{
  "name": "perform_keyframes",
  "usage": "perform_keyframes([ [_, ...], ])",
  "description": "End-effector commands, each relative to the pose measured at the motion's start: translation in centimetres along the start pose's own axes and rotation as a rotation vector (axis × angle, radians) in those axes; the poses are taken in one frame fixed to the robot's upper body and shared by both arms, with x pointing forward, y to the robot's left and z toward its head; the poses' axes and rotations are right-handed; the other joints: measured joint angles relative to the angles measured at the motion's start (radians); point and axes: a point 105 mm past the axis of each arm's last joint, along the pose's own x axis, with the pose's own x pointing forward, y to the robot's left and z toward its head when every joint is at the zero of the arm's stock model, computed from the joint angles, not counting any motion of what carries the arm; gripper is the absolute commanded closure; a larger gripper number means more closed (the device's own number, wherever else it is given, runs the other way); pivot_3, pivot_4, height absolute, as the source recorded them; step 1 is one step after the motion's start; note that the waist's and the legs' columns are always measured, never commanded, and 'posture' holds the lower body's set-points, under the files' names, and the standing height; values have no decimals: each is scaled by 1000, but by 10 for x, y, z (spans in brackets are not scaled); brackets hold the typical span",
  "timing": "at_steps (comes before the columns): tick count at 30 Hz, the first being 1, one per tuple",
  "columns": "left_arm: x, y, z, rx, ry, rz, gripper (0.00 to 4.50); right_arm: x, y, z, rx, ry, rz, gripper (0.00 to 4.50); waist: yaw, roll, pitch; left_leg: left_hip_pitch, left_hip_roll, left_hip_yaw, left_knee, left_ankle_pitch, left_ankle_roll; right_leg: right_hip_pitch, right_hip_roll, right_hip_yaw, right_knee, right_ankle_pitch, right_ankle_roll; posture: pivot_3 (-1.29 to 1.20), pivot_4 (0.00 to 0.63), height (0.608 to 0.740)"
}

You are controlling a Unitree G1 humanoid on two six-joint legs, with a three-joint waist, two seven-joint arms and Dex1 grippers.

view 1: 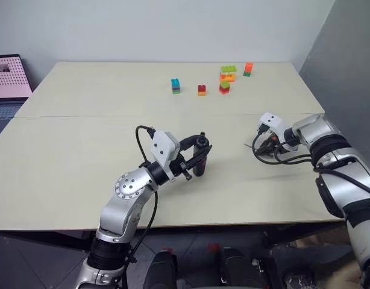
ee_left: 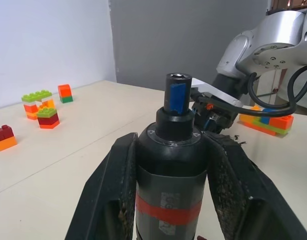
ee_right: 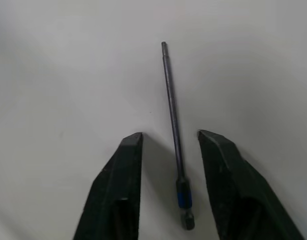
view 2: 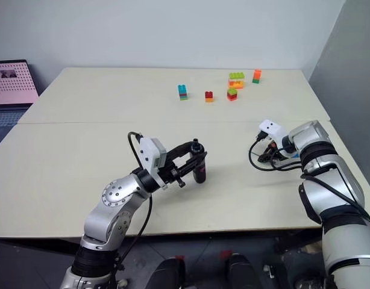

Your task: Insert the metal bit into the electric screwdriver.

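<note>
The metal bit (ee_right: 173, 135) lies flat on the desk (view 1: 82, 132) at the right, between the right pincer (ee_right: 168, 137)'s parted fingers, running along them. The left pincer (ee_left: 168, 150) clamps the electric screwdriver (ee_left: 169, 170) upright mid-desk.

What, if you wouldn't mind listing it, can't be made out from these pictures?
- Metal bit: only partly visible in the head views; the right gripper and its cables cover the rest.
- Whether the right gripper's fingertips touch the bit: they straddle it, contact unclear.
- Electric screwdriver: lower body cut off by the left wrist view's edge and flanked by the left gripper.
- Laptop: cropped by the head view's edge.
</note>
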Motion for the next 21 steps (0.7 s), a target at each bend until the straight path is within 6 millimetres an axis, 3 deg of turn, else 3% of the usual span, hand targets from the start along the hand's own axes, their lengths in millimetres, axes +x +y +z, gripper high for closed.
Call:
perform_keyframes([
  [1, -1, -2, -15, -16, 55, -4, 2864, 1, 8, 3, 11, 2, 60, 3778, -1, 0, 0, 0, 0, 0, 0, 0, 0, 0, 0, 0, 0, 0, 0, 0, 150, 740],
  [5, 0, -1, -15, -13, 55, -5, 2864, 2, 10, 2, 30, -2, 75, 4500, -2, 0, 0, 1, 0, 0, -1, 0, 0, 0, 0, 1, 0, 0, 0, 0, 150, 740],
  [11, 0, -1, -16, -12, 57, -9, 2864, -2, 7, 10, 82, -80, 70, 4500, -2, 0, 0, 2, 0, 1, -1, 0, 0, 0, 0, 2, 0, 0, 0, 0, 150, 740],
  [16, 0, 1, -16, -8, 59, -4, 2864, -20, 0, 41, 142, -309, 47, 4500, -4, 0, 0, 2, 0, 3, -1, 0, 0, 0, 0, 4, 0, 0, 0, 0, 150, 740],
  [21, -1, 8, -12, -1, 51, 28, 2864, -46, 2, 72, 88, -579, -3, 4500, -4, 0, 0, 2, 0, 3, -3, 0, 0, 0, 1, 5, 0, 0, 0, 0, 150, 740],
])
